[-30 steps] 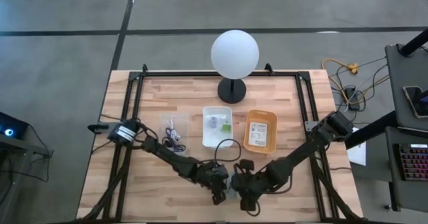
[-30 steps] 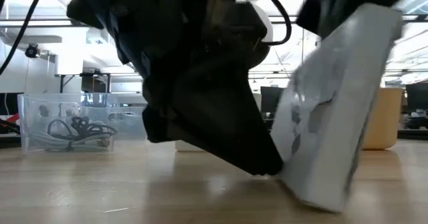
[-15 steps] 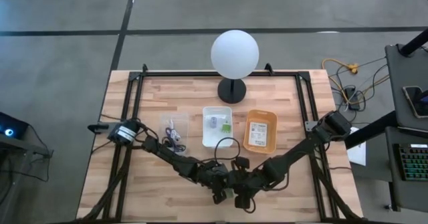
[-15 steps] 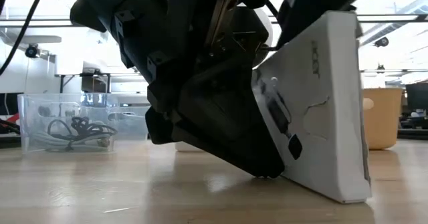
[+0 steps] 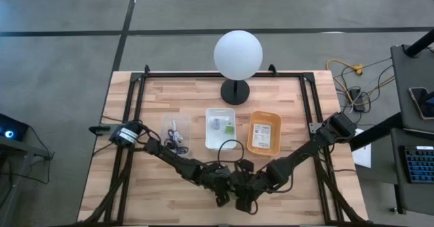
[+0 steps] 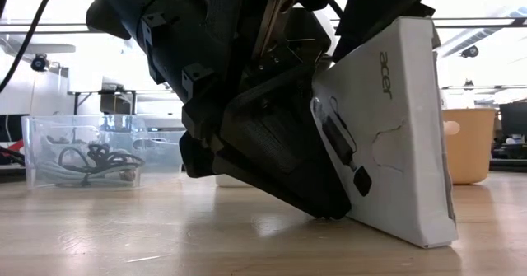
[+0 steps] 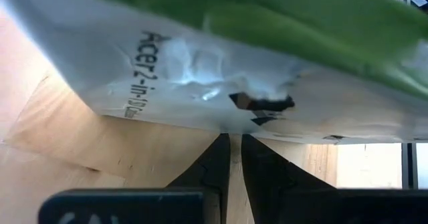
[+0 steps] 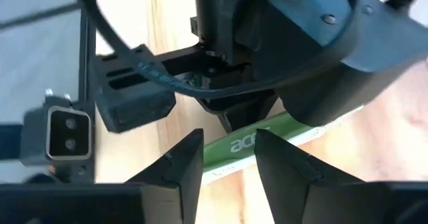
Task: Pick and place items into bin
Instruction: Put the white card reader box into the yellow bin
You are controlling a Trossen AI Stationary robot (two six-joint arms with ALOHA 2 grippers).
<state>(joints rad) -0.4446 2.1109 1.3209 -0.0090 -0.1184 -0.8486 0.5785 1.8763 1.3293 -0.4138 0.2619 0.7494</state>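
A white "acer" box (image 6: 395, 136) with a green side (image 8: 247, 144) stands tilted near the table's near edge, between my two grippers. In the high view only a sliver of the box (image 5: 234, 190) shows. My left gripper (image 7: 235, 150) is shut, and its tips are at the box's white printed face. My right gripper (image 8: 227, 158) comes down on the box's upper end with its fingers a little apart. The cables, the packets and the other small items lie in the bins farther back. My left gripper touches the box's white face low down (image 7: 234, 127) with the tips of its shut fingers (image 6: 329, 208). It slants down from the table's left, and the box leans on it. My right gripper is over the box's upper end, with the green edge (image 8: 231, 147) beyond its two fingertips. The fingers hide the exact contact. The box is tilted, and its lower edge (image 6: 416, 241) rests on the table.
Three bins sit mid-table: a clear bin (image 5: 176, 133) with dark cables (image 6: 95, 159), a white bin (image 5: 220, 127), and an orange bin (image 5: 264, 133) holding a printed packet. A globe lamp (image 5: 237, 56) stands at the far edge. Bare wood lies left and right of the grippers.
My right gripper has moved a little toward the table's left, beside my left gripper, and has opened a little. The box has swung from a raised slant until its face lies against my left gripper's fingers and its lower edge is on the table.
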